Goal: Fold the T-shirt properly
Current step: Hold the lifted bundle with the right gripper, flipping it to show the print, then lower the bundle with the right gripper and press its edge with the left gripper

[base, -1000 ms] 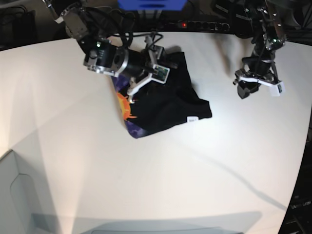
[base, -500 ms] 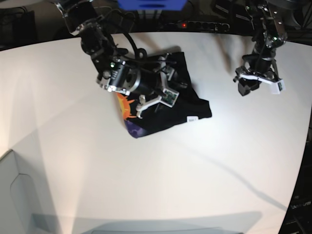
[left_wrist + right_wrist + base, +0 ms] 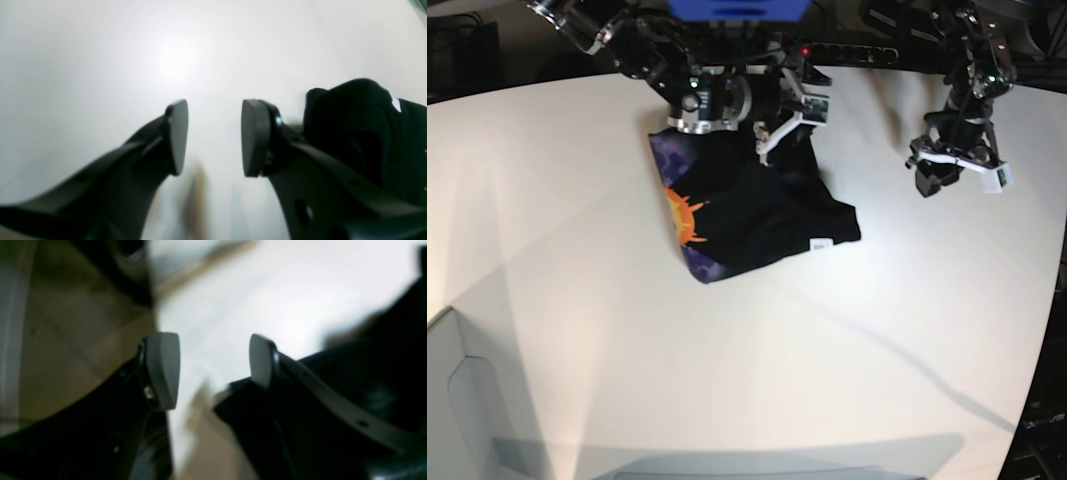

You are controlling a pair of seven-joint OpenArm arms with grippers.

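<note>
The black T-shirt lies folded in a compact bundle on the white table, with the purple-and-orange print along its left edge and the small white tag at its near right corner. My right gripper is open and empty above the shirt's far edge. The right wrist view is blurred and shows its open gripper with dark cloth to the right. My left gripper hovers well right of the shirt; the left wrist view shows it open and empty, with the T-shirt beside it.
The white table has a curved edge at the far side and right. A power strip and cables lie beyond the far edge. A pale box-like shape stands at the near left corner.
My right arm has swung from over the shirt's middle back to its far edge, uncovering the print's upper part. The shirt and my left arm have barely moved.
</note>
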